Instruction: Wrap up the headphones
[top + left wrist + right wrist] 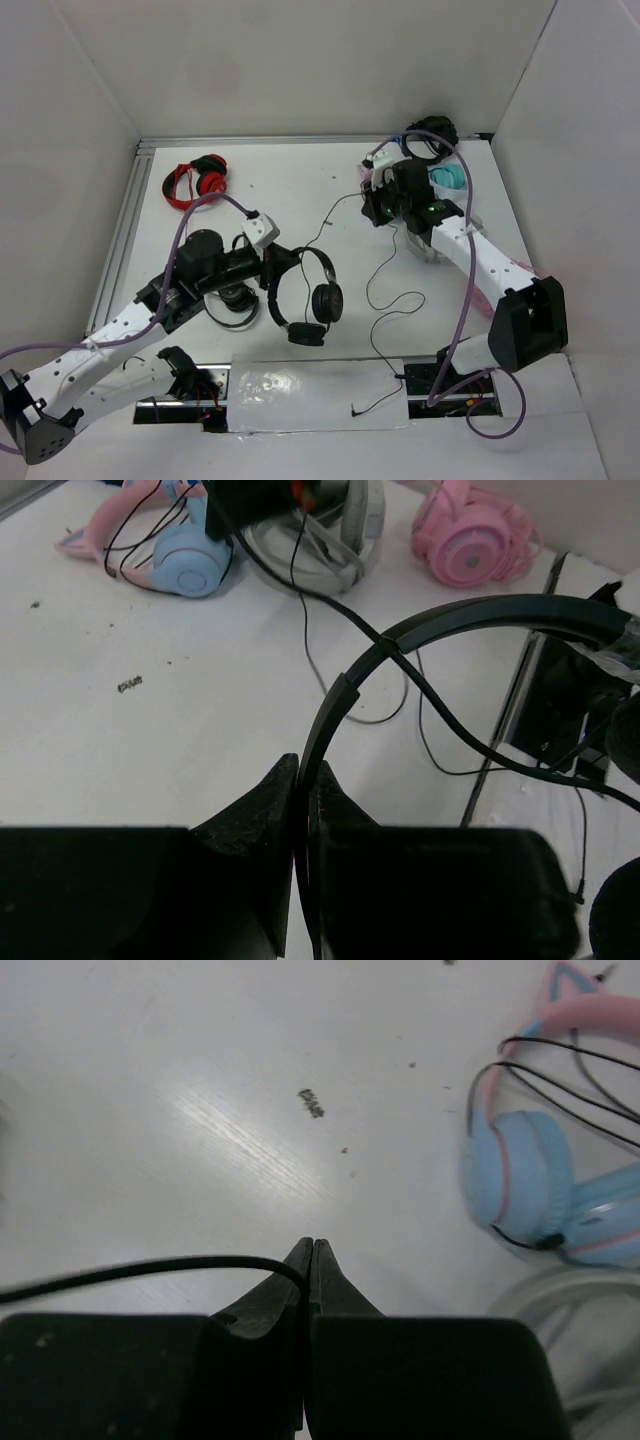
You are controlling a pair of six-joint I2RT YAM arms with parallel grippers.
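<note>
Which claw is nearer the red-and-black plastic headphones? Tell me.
Left. The left claw, gripping the black wire-band headphones, is right of the red-and-black headphones; the right claw is farther right.

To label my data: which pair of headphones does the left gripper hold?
The black headphones with the thin headband, mid-table: the left gripper is shut on the headband. The red pair and the pink-and-blue pair lie elsewhere.

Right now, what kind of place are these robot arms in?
Probably a robot lab booth. White walls box in a white table, a left arm and a right arm stand at its near edge, and several headphones are out: black headphones, a red pair, a pink pair.
</note>
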